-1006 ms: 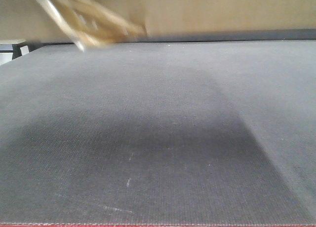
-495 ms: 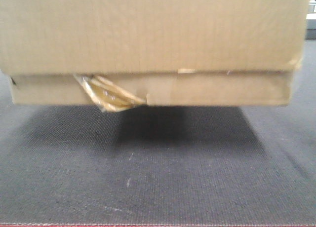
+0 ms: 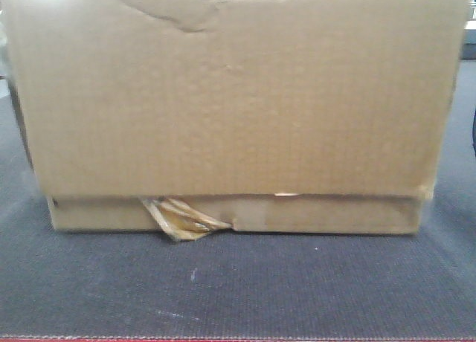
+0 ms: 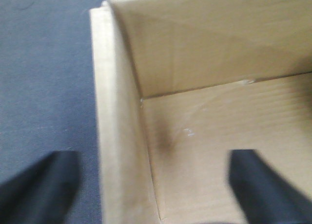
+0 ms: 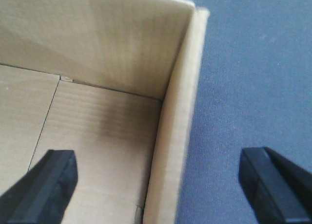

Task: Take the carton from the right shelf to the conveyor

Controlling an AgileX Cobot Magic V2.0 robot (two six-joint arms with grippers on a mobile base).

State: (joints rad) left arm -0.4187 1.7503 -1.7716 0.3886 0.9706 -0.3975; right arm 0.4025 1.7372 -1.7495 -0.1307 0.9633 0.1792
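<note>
On belt [image 3: 238, 290], just past red edge [image 3: 238, 340]: box [image 3: 238, 104] looks set down flat, torn tape [image 3: 182, 219] at bottom seam. My left pincer [image 4: 151, 185] is spread wide, straddling left wall. Right pincer [image 5: 161, 185] same on right wall. Next, my call: lift both straight up, don't snag walls. Box corners in view: bare floor, nothing inside.

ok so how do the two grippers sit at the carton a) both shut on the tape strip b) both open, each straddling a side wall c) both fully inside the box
b: the left gripper is open with a wall of the carton between its fingers, one finger over the carton's floor and one over the conveyor, and the right gripper shows the same.
</note>
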